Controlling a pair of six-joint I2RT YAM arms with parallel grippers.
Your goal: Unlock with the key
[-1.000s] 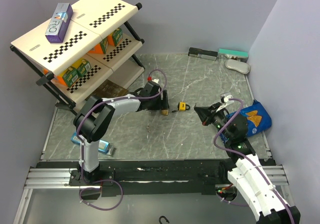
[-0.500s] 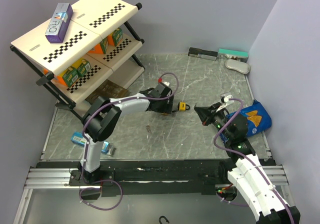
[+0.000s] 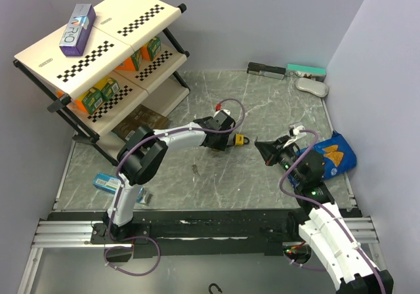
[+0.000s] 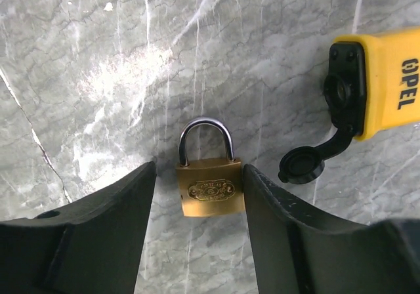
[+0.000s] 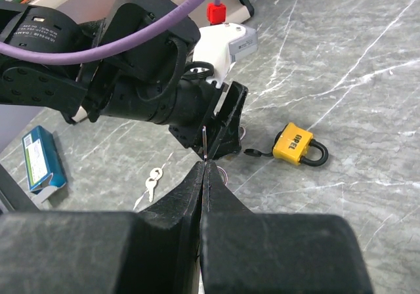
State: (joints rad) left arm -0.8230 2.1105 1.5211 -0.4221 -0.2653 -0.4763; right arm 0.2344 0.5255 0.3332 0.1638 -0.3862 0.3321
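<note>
Jaws of the left gripper [image 4: 199, 174] stand apart around a brass padlock [image 4: 210, 192], one touching its side. The right gripper [image 5: 205, 170] is clamped on a thin key [image 5: 205, 142].

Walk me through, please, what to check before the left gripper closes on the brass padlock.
1. Brass padlock between the left gripper's fingers: ok, it lies flat and is straddled.
2. Grip closed: not ok, a gap shows beside one finger.
3. Shackle shut: ok, both legs are seated.
4. Key in the right gripper: cannot tell; a thin sliver sticks out of its shut fingertips.
5. Keyhole reachable: cannot tell, it is not in view.
6. Yellow padlock apart from the brass one: ok.
</note>
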